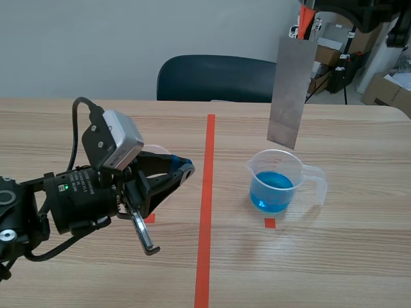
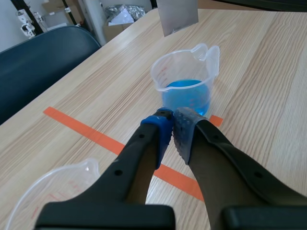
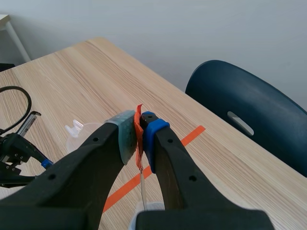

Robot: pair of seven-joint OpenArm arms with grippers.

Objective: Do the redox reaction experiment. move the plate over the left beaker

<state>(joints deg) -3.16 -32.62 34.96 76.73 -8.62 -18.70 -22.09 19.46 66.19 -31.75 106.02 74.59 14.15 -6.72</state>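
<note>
A grey metal plate [image 1: 290, 93] hangs upright, its lower edge just above the far rim of the right beaker [image 1: 276, 183], which holds blue liquid. My right gripper [image 1: 303, 25] is shut on the plate's top end, where orange-red tape [image 3: 138, 125] shows between the pads. In the right wrist view the plate [image 3: 142, 187] appears edge-on below the fingers. The empty left beaker [image 1: 158, 151] stands behind my left gripper [image 1: 185, 168], mostly hidden by it. My left gripper [image 2: 172, 125] is shut on nothing, low over the table, pointing toward the blue beaker [image 2: 184, 84]. The empty beaker [image 2: 48, 191] lies beside it.
An orange-red tape line [image 1: 205, 212] runs down the table's middle, with small tape squares [image 1: 270, 222] near each beaker. A dark blue chair [image 1: 215, 78] stands behind the far edge. Boxes and gear [image 1: 385, 90] fill the back right.
</note>
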